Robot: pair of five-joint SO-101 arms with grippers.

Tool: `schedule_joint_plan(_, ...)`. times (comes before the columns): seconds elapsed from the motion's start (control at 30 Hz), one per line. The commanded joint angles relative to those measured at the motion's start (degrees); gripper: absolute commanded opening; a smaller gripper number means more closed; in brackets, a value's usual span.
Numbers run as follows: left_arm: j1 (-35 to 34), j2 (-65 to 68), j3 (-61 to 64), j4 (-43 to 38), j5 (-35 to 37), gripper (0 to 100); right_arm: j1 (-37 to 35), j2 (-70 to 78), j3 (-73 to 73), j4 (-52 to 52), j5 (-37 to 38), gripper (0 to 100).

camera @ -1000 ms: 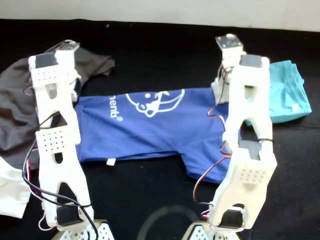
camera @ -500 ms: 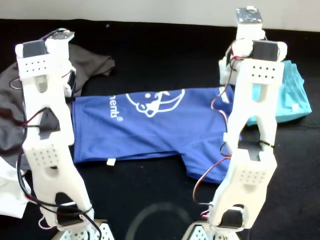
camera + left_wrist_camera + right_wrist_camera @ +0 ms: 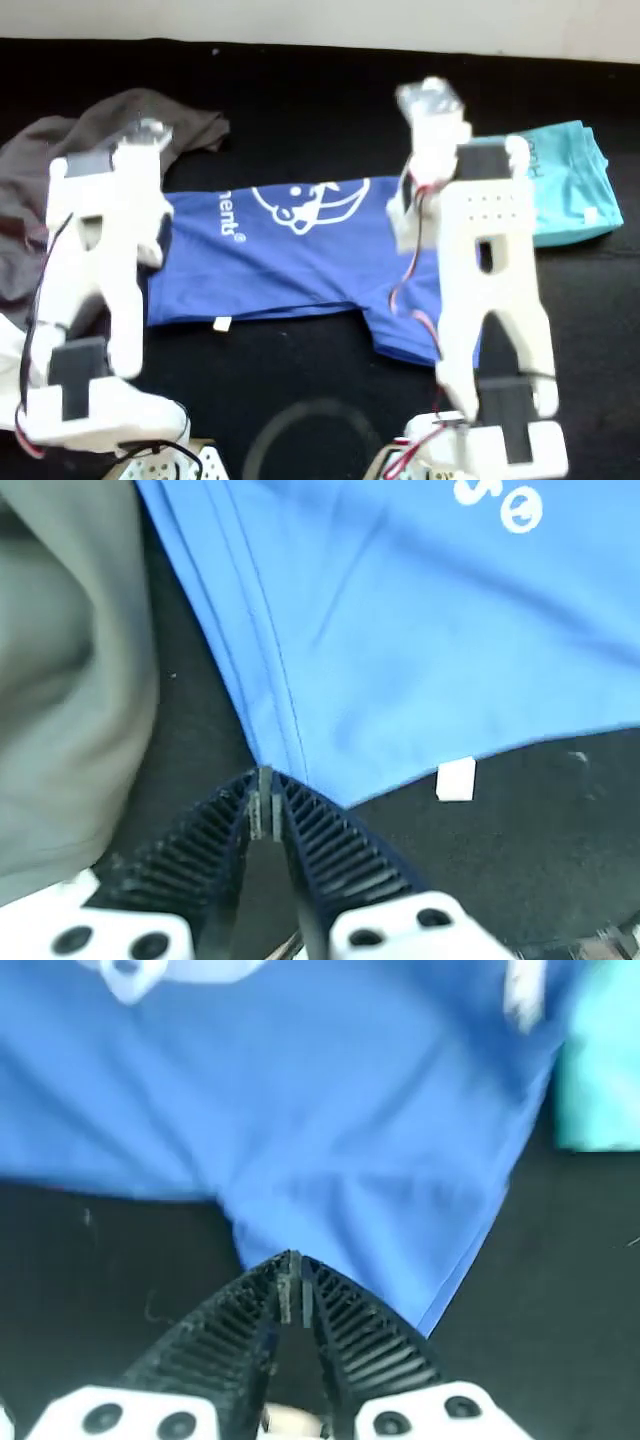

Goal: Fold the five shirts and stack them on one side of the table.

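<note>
Blue shirt (image 3: 300,250) lies spread mid-frame on black tabletop (image 3: 300,80), ready for folding. Left gripper (image 3: 262,798) & right gripper (image 3: 292,1282) hang over its lower edge w/ fingers closed, empty, prob. poised to pinch both ends.

I get soft, even light from overhead, bright enough that the white arms (image 3: 490,250) glare against the black table (image 3: 300,70), with only faint shadows creasing the blue shirt (image 3: 300,260).
</note>
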Motion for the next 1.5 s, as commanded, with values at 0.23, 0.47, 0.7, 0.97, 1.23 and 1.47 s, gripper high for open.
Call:
schedule_joint_plan(0.23,1.01,-10.95,28.53,-22.42,-0.44,1,-1.45,-19.12,49.8,-28.35,10.11,0.5)
schedule_joint_plan(0.47,1.1,-11.38,36.09,-31.56,-0.18,1,-1.71,-19.38,64.57,-43.12,13.98,0.5)
schedule_joint_plan(0.7,1.1,-11.03,36.53,-31.74,-0.09,1,-1.71,-20.0,64.4,-40.4,14.15,0.5)
schedule_joint_plan(0.97,1.1,-11.03,36.53,-31.82,1.58,1,-1.45,-20.0,51.47,-27.82,16.18,0.5)
schedule_joint_plan(1.23,0.84,-11.03,36.53,-31.91,4.22,1,-1.36,-19.91,49.36,-19.21,39.47,8.7)
schedule_joint_plan(1.47,0.75,-11.03,36.53,-31.91,4.22,1,-1.45,-19.38,55.08,-30.37,39.65,21.4)
